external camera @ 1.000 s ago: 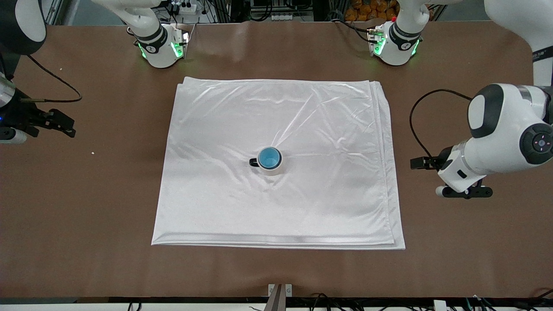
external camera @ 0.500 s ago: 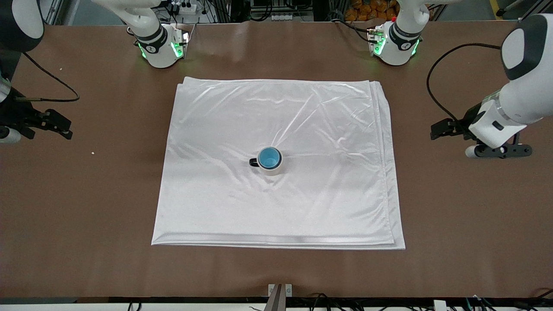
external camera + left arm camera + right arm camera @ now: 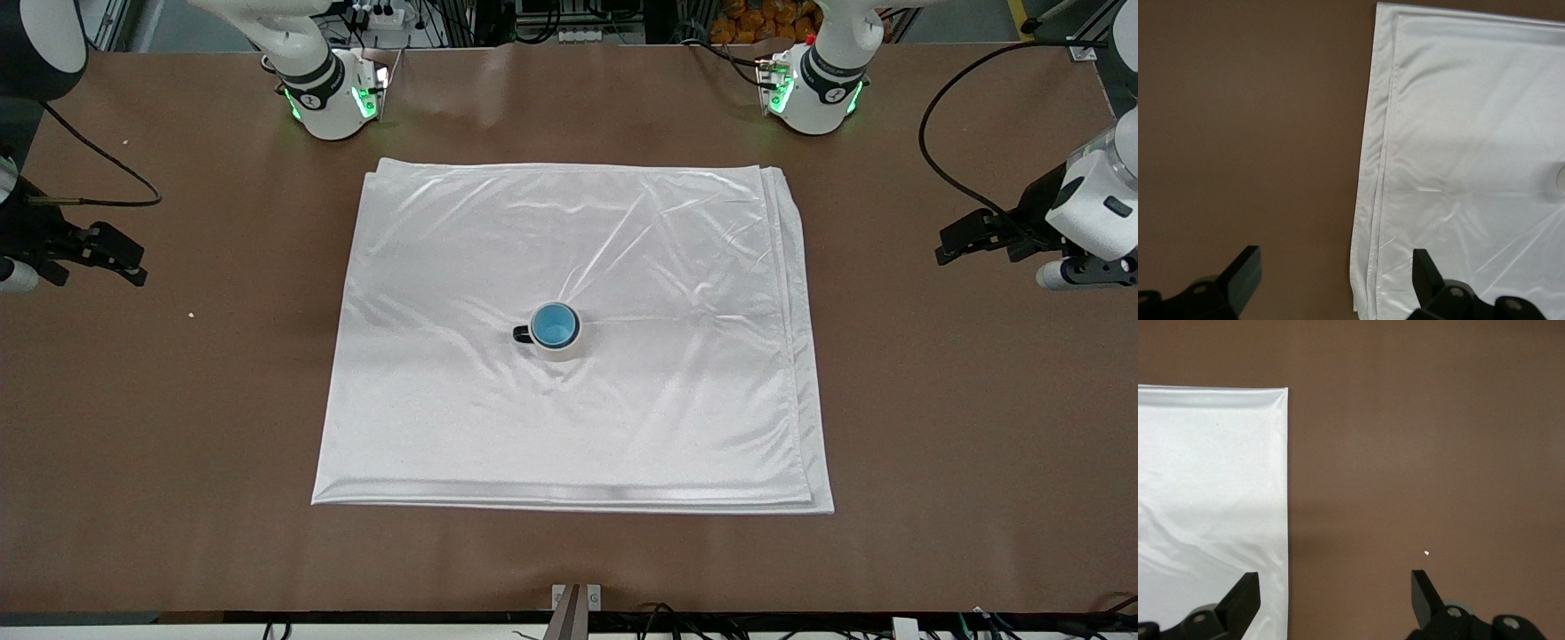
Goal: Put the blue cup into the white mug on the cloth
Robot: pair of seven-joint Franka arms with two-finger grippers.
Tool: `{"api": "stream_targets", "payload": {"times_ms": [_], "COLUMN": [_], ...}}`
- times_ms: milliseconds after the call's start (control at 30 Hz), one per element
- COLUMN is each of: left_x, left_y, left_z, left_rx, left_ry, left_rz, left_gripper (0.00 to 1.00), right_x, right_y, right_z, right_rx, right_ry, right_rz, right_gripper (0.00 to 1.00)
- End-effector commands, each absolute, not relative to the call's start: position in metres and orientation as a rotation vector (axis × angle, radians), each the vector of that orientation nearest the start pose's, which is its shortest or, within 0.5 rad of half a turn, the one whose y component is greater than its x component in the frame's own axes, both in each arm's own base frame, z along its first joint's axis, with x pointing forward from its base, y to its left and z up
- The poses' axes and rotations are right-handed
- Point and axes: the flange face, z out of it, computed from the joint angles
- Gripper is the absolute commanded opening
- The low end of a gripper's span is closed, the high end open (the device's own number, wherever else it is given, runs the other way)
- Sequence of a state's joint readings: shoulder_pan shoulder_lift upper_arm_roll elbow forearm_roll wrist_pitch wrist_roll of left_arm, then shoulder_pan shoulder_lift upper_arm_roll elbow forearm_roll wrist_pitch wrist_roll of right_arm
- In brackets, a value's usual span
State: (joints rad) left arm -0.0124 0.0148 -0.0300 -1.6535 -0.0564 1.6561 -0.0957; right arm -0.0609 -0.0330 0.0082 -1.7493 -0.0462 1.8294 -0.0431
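Note:
The blue cup (image 3: 554,324) stands upright inside the white mug (image 3: 560,350), whose dark handle points toward the right arm's end. The mug stands near the middle of the shiny white cloth (image 3: 622,427). My left gripper (image 3: 953,245) is open and empty over bare table off the cloth's edge at the left arm's end. In the left wrist view (image 3: 1335,273) it is over the cloth's folded edge (image 3: 1378,200). My right gripper (image 3: 129,262) is open and empty over bare table at the right arm's end, beside the cloth's edge (image 3: 1238,487) in the right wrist view (image 3: 1333,593).
The brown table (image 3: 178,444) surrounds the cloth on all sides. A small white speck (image 3: 190,314) lies on the table near the right gripper and also shows in the right wrist view (image 3: 1426,553). Both arm bases stand along the table's back edge.
My left arm has swung away from the cloth, out toward its end of the table and toward the bases. The right arm has hardly moved. The cup and mug stay still.

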Motion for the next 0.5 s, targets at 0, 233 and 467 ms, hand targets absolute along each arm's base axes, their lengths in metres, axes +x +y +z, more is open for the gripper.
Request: {"api": "stream_targets", "payload": {"times_ms": [0, 233, 467], "left_x": [0.567, 0.568, 0.572], "left_y": [-0.031, -0.040, -0.038], "left_z": [0.626, 0.627, 0.622], "left_rx": [-3.180, -3.180, -3.177], "left_ry": [-0.029, -0.006, -0.006], "left_rz": [-0.087, -0.077, -0.065], "left_gripper": [1.00, 1.00, 1.00], "right_x": [0.566, 0.568, 0.568], "right_y": [-0.034, -0.037, -0.040], "right_z": [0.589, 0.587, 0.586], "right_rx": [-3.173, -3.174, -3.172], "right_ry": [0.027, 0.037, 0.047], "right_rz": [-0.180, -0.173, -0.170], "right_gripper": [1.00, 1.00, 1.00]}}
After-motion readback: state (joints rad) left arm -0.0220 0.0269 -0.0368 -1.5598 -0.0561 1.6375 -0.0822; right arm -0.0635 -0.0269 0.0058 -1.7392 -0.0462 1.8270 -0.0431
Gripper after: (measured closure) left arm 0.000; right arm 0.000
